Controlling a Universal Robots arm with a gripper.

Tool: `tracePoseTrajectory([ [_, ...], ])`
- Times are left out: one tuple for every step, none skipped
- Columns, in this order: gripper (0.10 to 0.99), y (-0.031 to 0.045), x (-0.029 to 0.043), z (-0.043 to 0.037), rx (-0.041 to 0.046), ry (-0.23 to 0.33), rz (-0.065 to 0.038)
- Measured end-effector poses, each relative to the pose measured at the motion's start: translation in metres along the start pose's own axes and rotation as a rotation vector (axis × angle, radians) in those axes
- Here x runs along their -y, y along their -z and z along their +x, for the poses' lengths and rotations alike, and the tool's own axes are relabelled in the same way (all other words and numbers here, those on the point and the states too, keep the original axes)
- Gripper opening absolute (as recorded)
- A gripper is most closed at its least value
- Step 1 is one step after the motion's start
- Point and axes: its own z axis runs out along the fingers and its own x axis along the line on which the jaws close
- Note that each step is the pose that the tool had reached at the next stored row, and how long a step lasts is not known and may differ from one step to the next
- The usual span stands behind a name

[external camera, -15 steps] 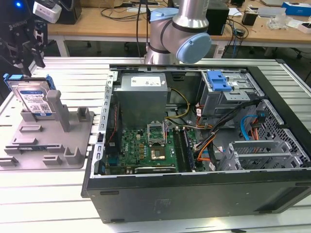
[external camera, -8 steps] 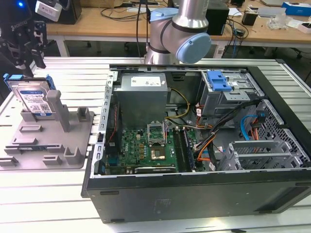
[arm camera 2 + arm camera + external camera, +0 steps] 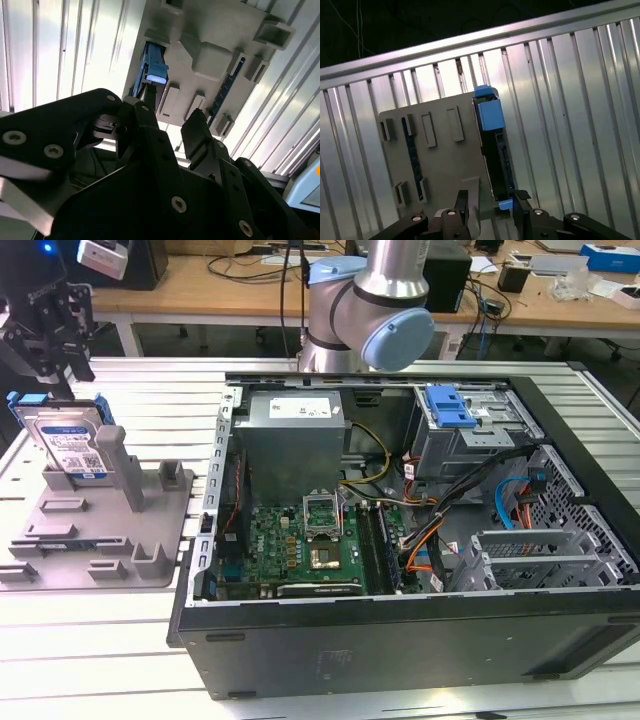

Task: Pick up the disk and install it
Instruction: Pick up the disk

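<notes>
The disk (image 3: 70, 445) stands on edge in a slot of the grey holder plate (image 3: 110, 530), at the exterior view's left; its white-and-blue label and blue carrier frame show. My gripper (image 3: 58, 365) hangs just above the disk, open, with nothing between its black fingers. In the first wrist view the disk (image 3: 492, 145) appears edge-on beyond the gripper (image 3: 490, 205), its blue frame end toward me. In the second wrist view the disk's blue end (image 3: 155, 70) lies beyond the gripper (image 3: 172, 125), and the fingers stand apart without touching it.
An open computer case (image 3: 400, 630) lies on the ribbed metal table (image 3: 90, 640) at the exterior view's right, with a motherboard (image 3: 310, 540), a grey power supply box (image 3: 295, 435) and a drive cage with a blue latch (image 3: 450, 405). The arm's base (image 3: 370, 310) stands behind the case.
</notes>
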Motion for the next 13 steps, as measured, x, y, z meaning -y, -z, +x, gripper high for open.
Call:
tracePoseTrajectory([
  [0.482, 0.0001, 0.0000, 0.0001, -0.0010, 0.003, 0.000],
  [0.482, 0.0001, 0.0000, 0.0000, -0.0011, 0.004, 0.000],
  [0.482, 0.0001, 0.0000, 0.0000, -0.0011, 0.004, 0.000],
  [0.482, 0.0001, 0.0000, 0.0000, -0.0011, 0.004, 0.000],
  [0.482, 0.0001, 0.0000, 0.0000, -0.0010, 0.005, 0.000],
  [0.482, 0.0001, 0.0000, 0.0000, -0.0010, 0.005, 0.000],
  [0.482, 0.0001, 0.0000, 0.0000, -0.0010, 0.005, 0.000],
  [0.482, 0.0001, 0.0000, 0.0000, -0.0010, 0.006, 0.000],
  [0.482, 0.0001, -0.0001, -0.0003, -0.0010, 0.006, 0.000],
  [0.482, 0.0001, -0.0002, -0.0012, -0.0009, 0.009, 0.001],
  [0.482, 0.0001, -0.0004, -0.0017, -0.0009, 0.015, 0.001],
  [0.482, 0.0001, -0.0004, -0.0022, -0.0007, 0.022, 0.001],
  [0.482, 0.0001, -0.0006, -0.0026, -0.0007, 0.029, 0.001],
])
